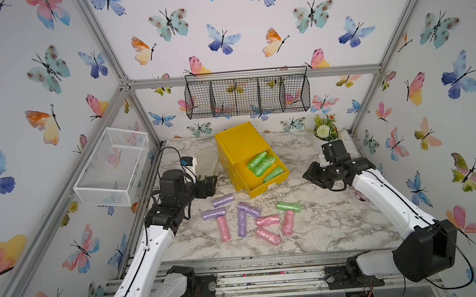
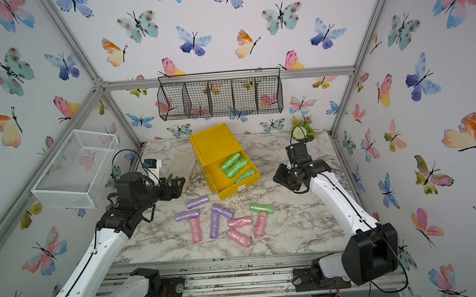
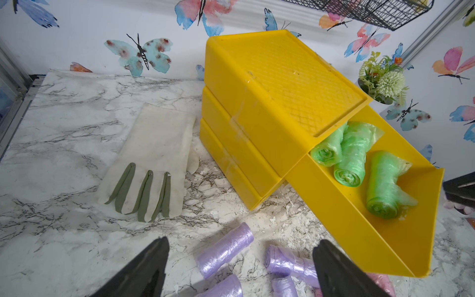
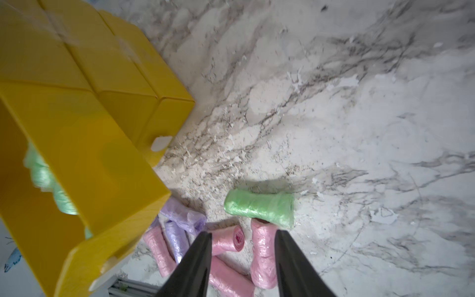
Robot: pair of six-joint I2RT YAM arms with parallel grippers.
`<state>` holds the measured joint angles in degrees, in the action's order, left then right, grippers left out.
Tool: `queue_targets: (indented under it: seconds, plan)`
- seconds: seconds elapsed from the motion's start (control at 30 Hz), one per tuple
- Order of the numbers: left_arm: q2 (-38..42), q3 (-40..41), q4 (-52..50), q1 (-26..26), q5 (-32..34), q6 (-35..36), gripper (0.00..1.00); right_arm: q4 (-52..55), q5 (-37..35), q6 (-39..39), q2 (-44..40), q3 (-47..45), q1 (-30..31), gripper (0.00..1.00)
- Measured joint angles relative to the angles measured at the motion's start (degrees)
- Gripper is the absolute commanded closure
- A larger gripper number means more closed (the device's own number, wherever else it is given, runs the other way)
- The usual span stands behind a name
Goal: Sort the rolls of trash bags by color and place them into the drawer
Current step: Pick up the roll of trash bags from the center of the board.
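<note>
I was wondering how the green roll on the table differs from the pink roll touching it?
The green roll is pastel green, the pink roll pink. The green roll lies crosswise; the pink roll points toward the front edge, its end against the green roll's side. The green roll is the only green one on the table; the pink roll has other pink rolls nearby. Both are crinkly cylinders of similar size.

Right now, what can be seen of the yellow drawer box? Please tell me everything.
The yellow drawer box looks like hard plastic, with three stacked tiers and a lattice-textured top. It stands at the back of the marble table, turned at an angle to the table's edges. Its top drawer is pulled out, and three green rolls of crinkly film lie inside it.
</note>
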<state>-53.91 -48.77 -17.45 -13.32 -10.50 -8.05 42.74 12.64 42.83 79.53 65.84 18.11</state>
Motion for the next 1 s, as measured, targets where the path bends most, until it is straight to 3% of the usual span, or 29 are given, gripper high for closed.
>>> queue_targets:
  seconds: [0.27, 0.47, 0.7, 0.83, 1.0]
  plan:
    - [0.0, -2.1, -4.2, -11.7, 9.6, 0.0, 0.09, -3.4, 3.8, -1.2, 0.3, -7.6, -1.0, 0.53]
    - [-1.4, -10.8, -9.4, -28.5, 20.8, 0.3, 0.08, -5.4, 6.1, -2.3, 0.3, -10.7, -4.8, 0.52]
    - [-13.4, -22.8, -12.5, -49.4, 31.3, 5.5, 0.07, -6.0, 10.4, -3.1, -1.2, -13.5, -12.9, 0.5]
    - [-22.9, -27.8, -13.3, -54.7, 31.5, 10.6, 0.07, -5.9, 12.5, -3.6, -3.5, -13.5, -17.8, 0.5]
    - [-32.3, -32.0, -13.8, -55.7, 27.1, 15.8, 0.08, -3.6, 14.6, -5.4, -5.5, -10.8, -24.8, 0.49]
